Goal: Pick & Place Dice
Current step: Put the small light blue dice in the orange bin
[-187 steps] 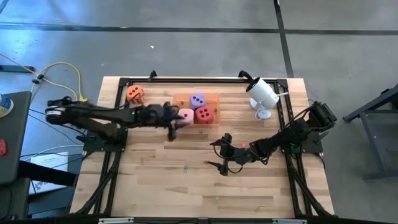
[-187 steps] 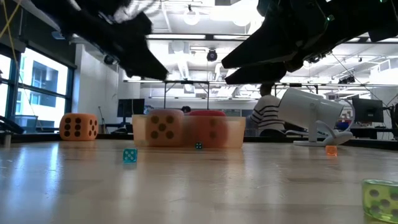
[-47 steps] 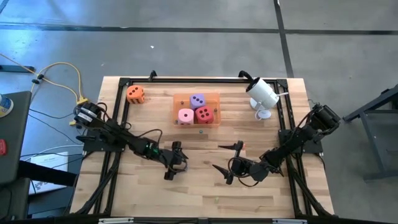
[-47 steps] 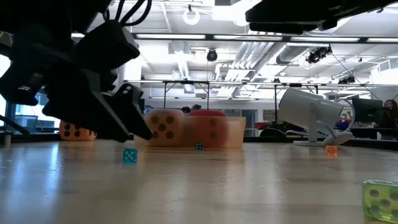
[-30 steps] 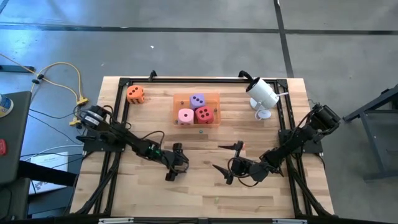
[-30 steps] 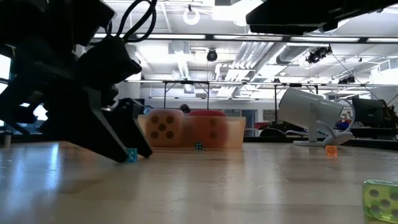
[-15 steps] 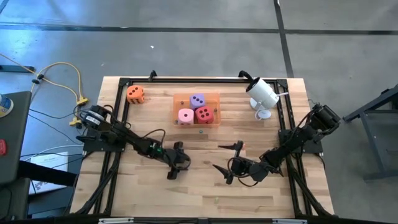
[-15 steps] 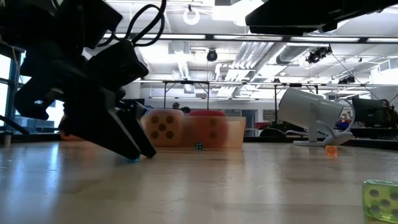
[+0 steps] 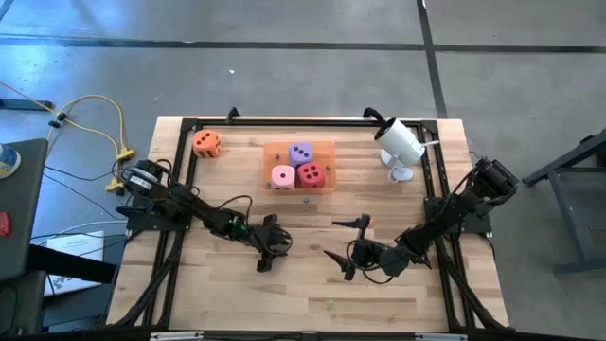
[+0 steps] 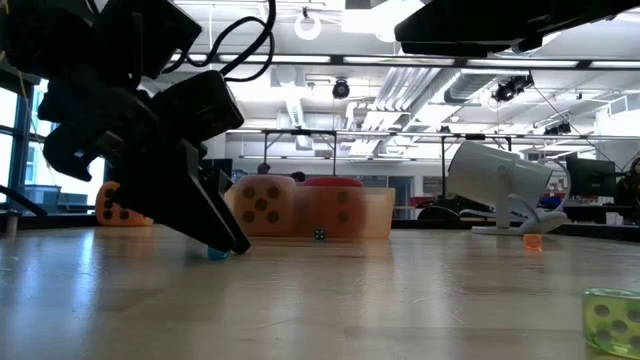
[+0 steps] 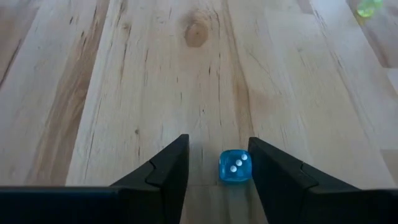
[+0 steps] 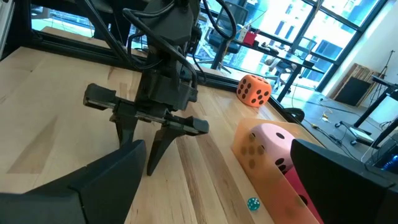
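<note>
The orange die [image 9: 205, 143] sits on the table at the far left. The pink [image 9: 283, 176], red [image 9: 311, 174] and purple [image 9: 301, 152] dice rest in the translucent orange tray [image 9: 326, 148]. My left gripper [image 9: 268, 248] is low over the middle of the table, slanting down and open. A tiny clear blue die [image 11: 234, 167] lies on the wood between its fingers. My right gripper [image 9: 329, 239] hovers open to the right of it, above the table, holding nothing. My left gripper has one finger on each side of the tiny blue die, slanting down from the table's left. The die lies flat on the wood right beside one finger [image 11: 264, 163], and a clear gap separates it from the other [image 11: 177, 163]. Whether the near finger touches it I cannot tell.
A white camera [image 9: 401, 144] stands on its foot at the far right. More tiny dice lie about: a teal one [image 9: 305, 199] before the tray, a green one [image 10: 610, 320] near the front edge, an orange one [image 10: 532, 241] at the right. Black frame rails line the table's sides.
My left gripper has rolled a little about its own axis. Its fingers have come down around the tiny blue die, which has stayed in place on the wood. In the low view the fingers now hide most of that die.
</note>
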You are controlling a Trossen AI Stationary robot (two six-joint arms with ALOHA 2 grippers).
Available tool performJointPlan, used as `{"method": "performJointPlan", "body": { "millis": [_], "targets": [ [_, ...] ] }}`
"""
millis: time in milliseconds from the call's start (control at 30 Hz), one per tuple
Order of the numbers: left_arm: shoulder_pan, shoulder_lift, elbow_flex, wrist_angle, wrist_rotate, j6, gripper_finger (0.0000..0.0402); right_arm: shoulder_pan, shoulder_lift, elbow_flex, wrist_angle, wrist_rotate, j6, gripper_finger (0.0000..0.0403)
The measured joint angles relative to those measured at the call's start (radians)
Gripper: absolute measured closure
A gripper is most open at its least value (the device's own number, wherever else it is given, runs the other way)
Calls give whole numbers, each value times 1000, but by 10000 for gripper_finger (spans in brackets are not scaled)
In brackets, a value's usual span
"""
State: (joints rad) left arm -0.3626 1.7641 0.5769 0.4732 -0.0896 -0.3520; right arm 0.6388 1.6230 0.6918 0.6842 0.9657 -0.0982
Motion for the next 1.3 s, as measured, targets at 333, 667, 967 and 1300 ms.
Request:
{"method": "performJointPlan", "body": {
  "millis": [333, 667, 967, 1300],
  "targets": [
    [0, 0, -8, 2, 0, -16, 264, 0, 0, 0, 0, 0, 0, 10],
    [-1, 0, -8, -25, 7, -15, 267, 0, 0, 0, 0, 0, 0, 10],
    [-2, 1, -10, -34, -3, -9, 346, 0, 0, 0, 0, 0, 0, 10],
    [-3, 1, -11, -37, 0, -16, 359, 0, 0, 0, 0, 0, 0, 10]
  ]
}}
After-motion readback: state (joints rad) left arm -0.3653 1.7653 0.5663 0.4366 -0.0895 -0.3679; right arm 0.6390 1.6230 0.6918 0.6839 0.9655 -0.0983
